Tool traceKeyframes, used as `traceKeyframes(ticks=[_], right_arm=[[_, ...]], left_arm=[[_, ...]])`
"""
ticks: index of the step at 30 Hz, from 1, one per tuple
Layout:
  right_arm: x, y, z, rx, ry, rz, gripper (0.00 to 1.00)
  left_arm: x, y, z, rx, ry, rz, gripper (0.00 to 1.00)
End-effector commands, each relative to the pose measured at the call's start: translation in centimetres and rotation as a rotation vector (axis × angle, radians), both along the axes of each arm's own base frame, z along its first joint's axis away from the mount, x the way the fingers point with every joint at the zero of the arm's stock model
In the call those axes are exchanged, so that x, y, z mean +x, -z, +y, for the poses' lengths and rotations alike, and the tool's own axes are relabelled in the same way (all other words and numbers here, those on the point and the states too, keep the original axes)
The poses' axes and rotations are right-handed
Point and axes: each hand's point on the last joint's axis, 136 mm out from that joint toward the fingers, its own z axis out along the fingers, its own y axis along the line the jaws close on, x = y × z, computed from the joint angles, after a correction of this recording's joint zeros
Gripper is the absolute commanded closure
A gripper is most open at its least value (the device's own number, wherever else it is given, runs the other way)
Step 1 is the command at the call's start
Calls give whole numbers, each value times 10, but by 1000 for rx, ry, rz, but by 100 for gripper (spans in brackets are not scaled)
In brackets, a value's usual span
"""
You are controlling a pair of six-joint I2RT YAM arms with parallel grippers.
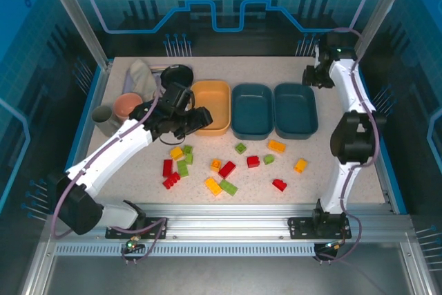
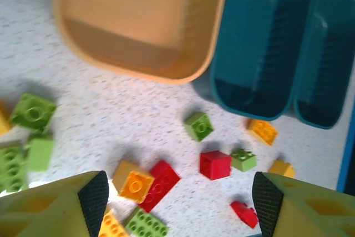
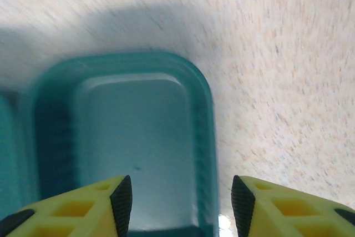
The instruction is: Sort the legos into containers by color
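Red, lime green and yellow-orange legos lie scattered on the table in front of the trays, among them a red one [image 1: 226,168], a green one [image 1: 240,148] and a yellow one [image 1: 276,146]. The light orange tray [image 1: 210,105] and two teal trays [image 1: 251,110] [image 1: 295,108] stand in a row with nothing in them. My left gripper [image 1: 195,119] hovers open at the orange tray's front left corner. Its wrist view looks down on a red brick [image 2: 215,164] and a yellow brick [image 2: 135,184], with nothing between the fingertips of the left gripper [image 2: 180,203]. My right gripper [image 3: 182,201] is open over the right teal tray [image 3: 138,126], empty.
A black round dish [image 1: 177,74], a pale cloth [image 1: 141,74], a pink cup [image 1: 128,105] and a grey cup [image 1: 103,119] crowd the back left corner. Blue rails border the table on both sides. Bare tabletop lies right of the right teal tray.
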Motion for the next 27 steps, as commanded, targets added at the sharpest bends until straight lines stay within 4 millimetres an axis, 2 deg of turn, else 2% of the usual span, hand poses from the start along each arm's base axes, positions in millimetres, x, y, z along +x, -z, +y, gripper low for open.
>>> traceKeyframes(ticks=[1, 3, 5, 8, 10, 11, 14, 16, 17, 21, 27], right_arm=[[-8, -70, 84, 213, -138, -234, 46], [-30, -81, 140, 306, -290, -299, 45], [-67, -83, 205, 361, -484, -346, 42], [-135, -66, 276, 383, -738, -377, 34], [-174, -51, 302, 416, -843, -370, 31], [-190, -42, 308, 425, -870, -355, 29], [-220, -21, 318, 455, -903, -279, 28], [-233, -12, 322, 468, -929, -233, 28], [-237, -8, 324, 467, -939, -216, 28], [-243, 1, 324, 466, -940, -167, 29], [-242, 1, 324, 463, -934, -161, 29]], left_arm=[[-42, 26, 49, 144, -124, 158, 29], [-67, 44, 67, 190, -174, 243, 29], [-93, 62, 81, 210, -232, 324, 29], [-122, 86, 91, 199, -284, 400, 28], [-131, 98, 97, 209, -306, 423, 27], [-134, 104, 100, 218, -307, 437, 27], [-135, 122, 99, 248, -281, 484, 26], [-128, 129, 92, 243, -226, 468, 25], [-123, 131, 91, 247, -198, 440, 21], [-111, 133, 98, 320, -107, 365, 21], [-111, 154, 92, 317, -13, 341, 21]])
